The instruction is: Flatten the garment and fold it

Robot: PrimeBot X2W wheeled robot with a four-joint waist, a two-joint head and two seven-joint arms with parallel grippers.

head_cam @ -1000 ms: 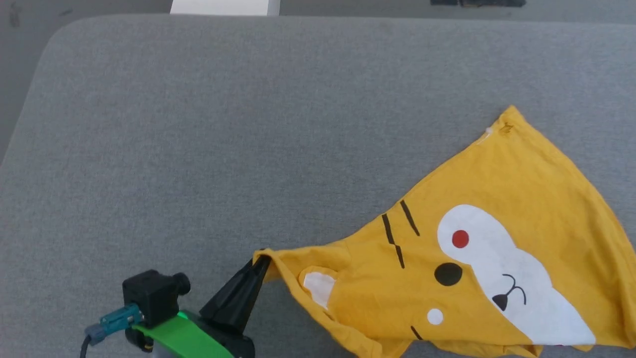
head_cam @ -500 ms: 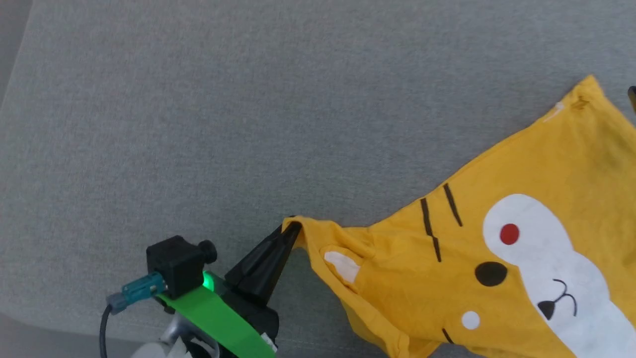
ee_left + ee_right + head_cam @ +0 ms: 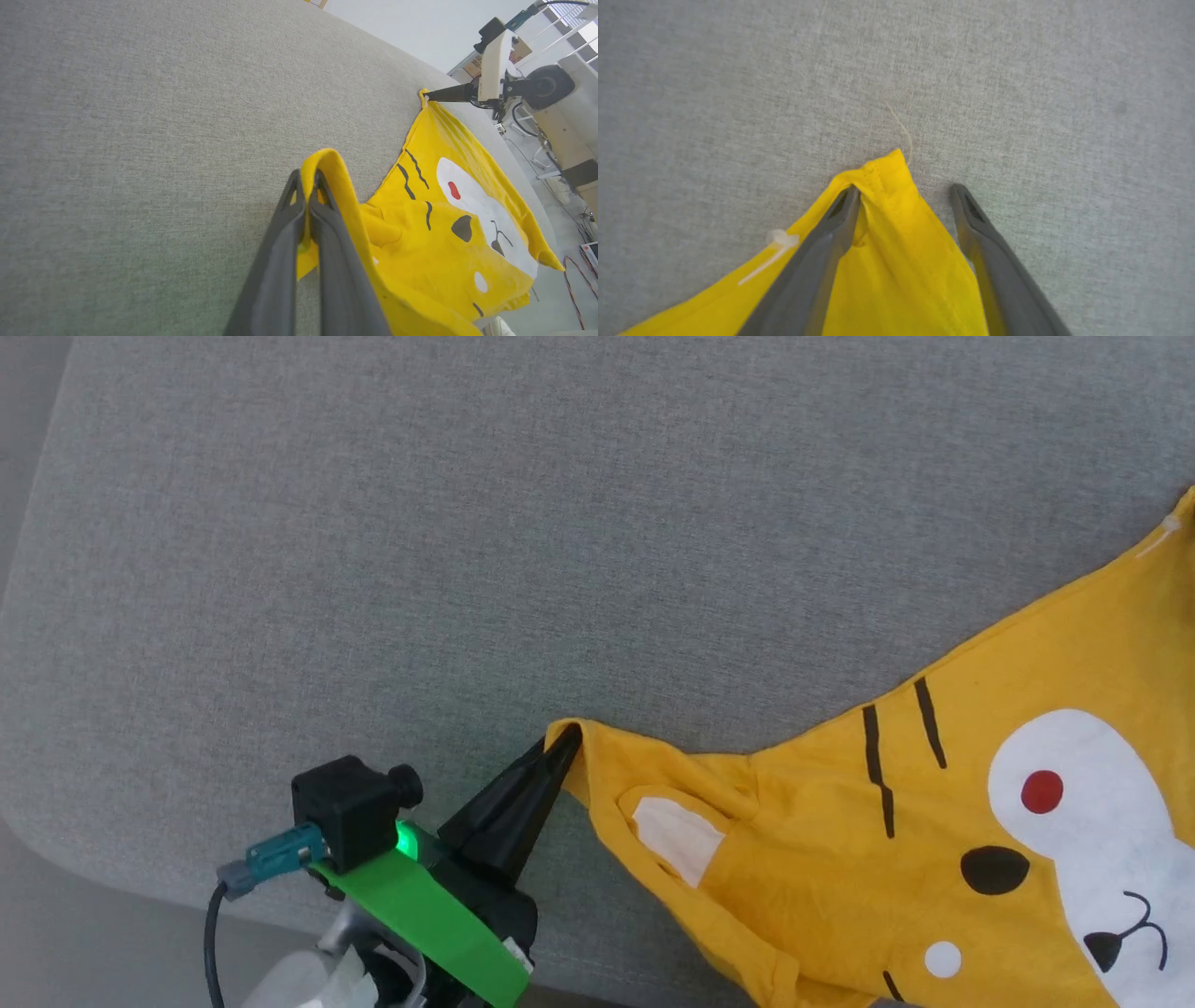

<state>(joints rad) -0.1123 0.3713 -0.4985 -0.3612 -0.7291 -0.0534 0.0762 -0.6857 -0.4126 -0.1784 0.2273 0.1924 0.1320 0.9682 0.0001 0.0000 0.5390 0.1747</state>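
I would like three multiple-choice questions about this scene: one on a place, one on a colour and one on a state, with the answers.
1. The left gripper holds the shirt at: A its middle; B a corner tip; C nowhere.
2. The band on the left wrist is: A red; B green; C orange.
3. The right gripper is: A open; B shut on the shirt; C shut on nothing.

Answers:
1 B: a folded tip of the shirt is pinched there.
2 B: it is bright green in the head view.
3 A: its fingers stand apart, astride another corner.
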